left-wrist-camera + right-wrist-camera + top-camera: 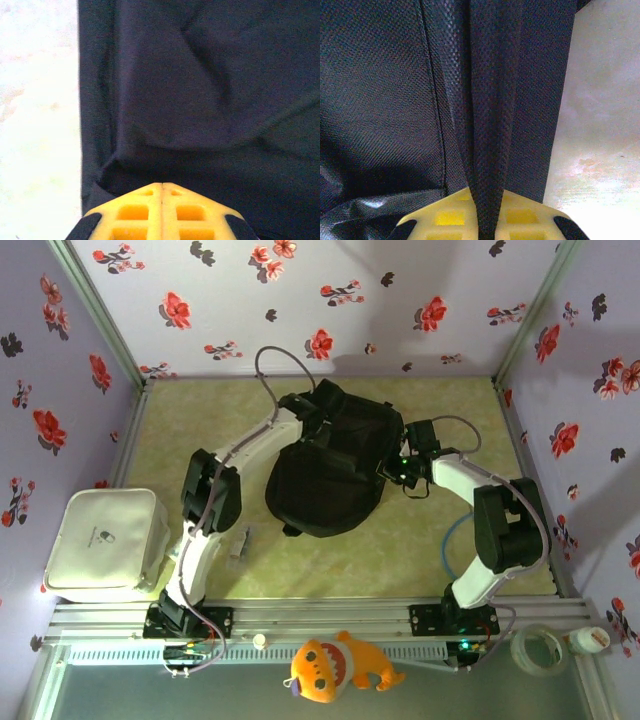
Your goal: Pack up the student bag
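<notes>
The student bag (330, 465) is a large black fabric backpack lying in the middle of the greenish table. My left gripper (312, 415) is moving above the bag's far left part. In the left wrist view its yellow fingers (150, 200) are pressed together, tips above dark fabric (200, 90), with nothing visible between them. My right gripper (397, 468) is at the bag's right edge. In the right wrist view a fold of the bag's woven black fabric (492, 110) runs down between the yellow fingers (525, 215), and that gripper (485, 194) is shut on the fold.
A white hard case (105, 540) stands at the table's left edge. A small pale object (240, 540) lies by the left arm. On the near rail sit an orange plush toy (335, 668), a tape roll (538, 648) and a small white bottle (592, 640). Floral walls enclose three sides.
</notes>
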